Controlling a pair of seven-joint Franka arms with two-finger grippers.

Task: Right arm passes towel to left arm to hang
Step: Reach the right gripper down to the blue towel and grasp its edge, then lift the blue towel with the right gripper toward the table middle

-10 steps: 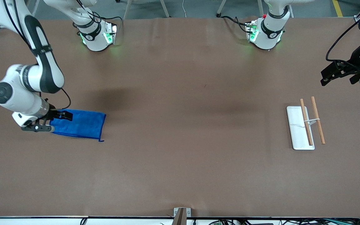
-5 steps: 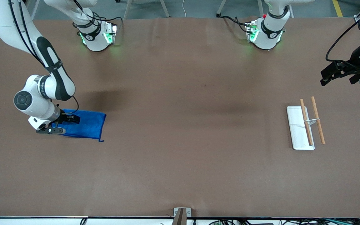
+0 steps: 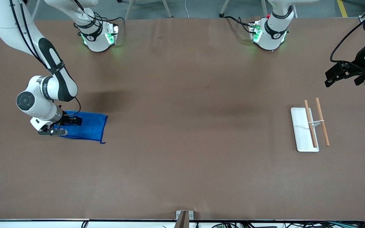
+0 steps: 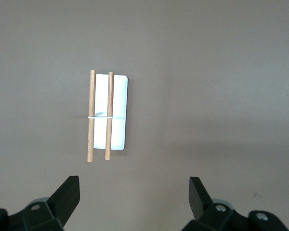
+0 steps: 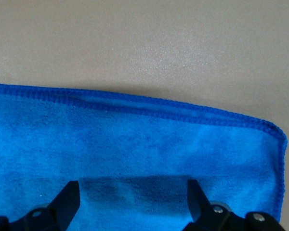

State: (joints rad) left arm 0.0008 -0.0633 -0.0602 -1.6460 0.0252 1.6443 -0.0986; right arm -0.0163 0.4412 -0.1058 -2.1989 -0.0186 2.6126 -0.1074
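**Towel Pickup: Grasp Risks**

At the right arm's end of the table, the towel (image 3: 86,126) lies flat. The right gripper (image 3: 62,126) is low over the towel's end farthest from the rack, fingers spread wide and empty. In the right wrist view both fingertips (image 5: 67,198) sit above blue pile, and the towel's hemmed edge (image 5: 135,107) runs across ahead of them. Whether the tips touch the cloth cannot be told.

Well apart from the towel, toward the left arm's end, stands the rack (image 3: 310,126): two wooden rods over a white base. The left gripper (image 3: 344,75) waits in the air past the rack, fingers apart and empty, as the left wrist view (image 4: 135,199) confirms.

Likely faults from this state:

1. Missed pinch. Fingers closing on flat cloth may slide over the pile and gather nothing.
2. Shallow hold. A thin fold caught near the tips could slip out during the lift or carry.
3. Bunched hold. A grasp this far inside the edge may leave no free edge for the left gripper at handover.
4. Dragging. Too low a lift would trail the towel across the table.
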